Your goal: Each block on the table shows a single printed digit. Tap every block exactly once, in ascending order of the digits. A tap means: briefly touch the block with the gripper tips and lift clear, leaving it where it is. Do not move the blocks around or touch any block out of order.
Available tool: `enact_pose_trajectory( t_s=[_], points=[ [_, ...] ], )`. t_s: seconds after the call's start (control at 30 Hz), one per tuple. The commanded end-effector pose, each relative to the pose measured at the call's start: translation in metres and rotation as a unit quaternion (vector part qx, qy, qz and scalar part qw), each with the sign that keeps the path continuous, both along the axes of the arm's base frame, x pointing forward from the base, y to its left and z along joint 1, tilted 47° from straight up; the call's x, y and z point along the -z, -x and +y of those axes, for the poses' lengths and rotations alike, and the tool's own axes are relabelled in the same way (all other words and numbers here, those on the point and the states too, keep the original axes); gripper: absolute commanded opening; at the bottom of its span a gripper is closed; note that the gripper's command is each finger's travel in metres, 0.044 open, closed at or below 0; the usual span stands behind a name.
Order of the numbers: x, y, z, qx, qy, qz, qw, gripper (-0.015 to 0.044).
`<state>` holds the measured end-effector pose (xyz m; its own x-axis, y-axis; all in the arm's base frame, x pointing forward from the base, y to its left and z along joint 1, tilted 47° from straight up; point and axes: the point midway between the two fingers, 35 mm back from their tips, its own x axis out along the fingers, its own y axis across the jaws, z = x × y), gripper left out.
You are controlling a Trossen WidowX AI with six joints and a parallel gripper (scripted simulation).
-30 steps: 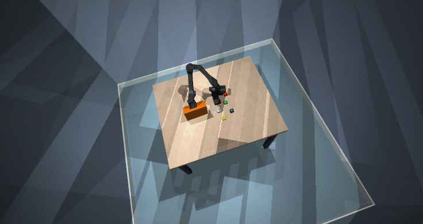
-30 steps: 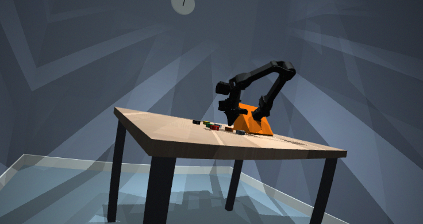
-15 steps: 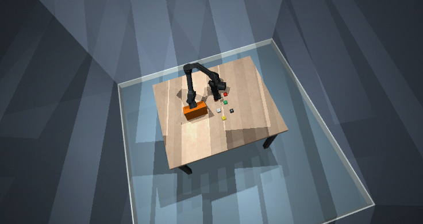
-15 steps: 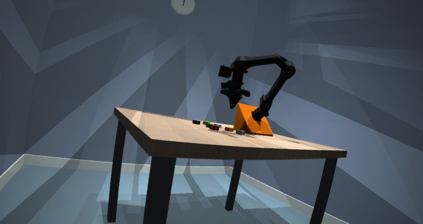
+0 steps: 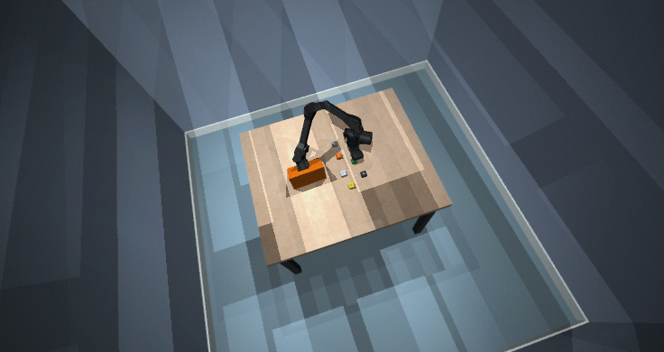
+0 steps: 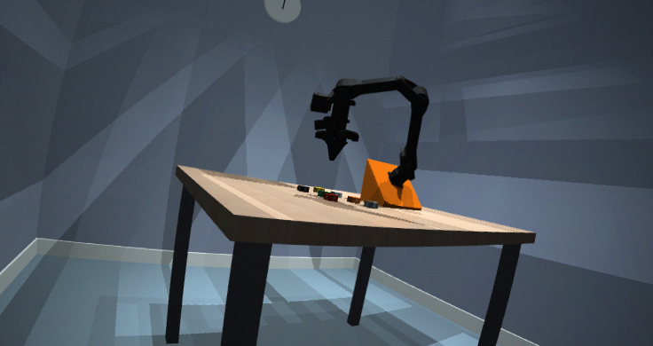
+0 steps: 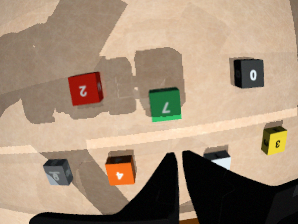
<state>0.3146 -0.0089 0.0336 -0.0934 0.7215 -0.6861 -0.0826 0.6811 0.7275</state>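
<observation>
My gripper is shut and empty, high above the table. In the wrist view its tips appear between the orange block and the white block, below the green one. The blocks are black "0", red "2", yellow "3", orange "4", green "7", and grey with a digit like 6 or 9. A finger hides the digit of the white block. The arm hides the red block in the top view.
An orange wedge stands at the arm's base on the wooden table. The blocks lie close together in front of it. Shadows cross the table around the red and green blocks.
</observation>
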Motion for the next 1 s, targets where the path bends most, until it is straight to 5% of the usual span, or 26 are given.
enact_pose_trajectory(
  t_s=[0.0, 0.23, 0.97],
  points=[
    [0.004, -0.008, -0.002, 0.0, 0.0, 0.0, 1.0, 0.002],
    [0.057, -0.001, 0.055, 0.0, -0.001, 0.0, 1.0, 0.002],
    [0.077, 0.002, 0.076, 0.0, -0.002, 0.0, 1.0, 0.002]
  ],
)
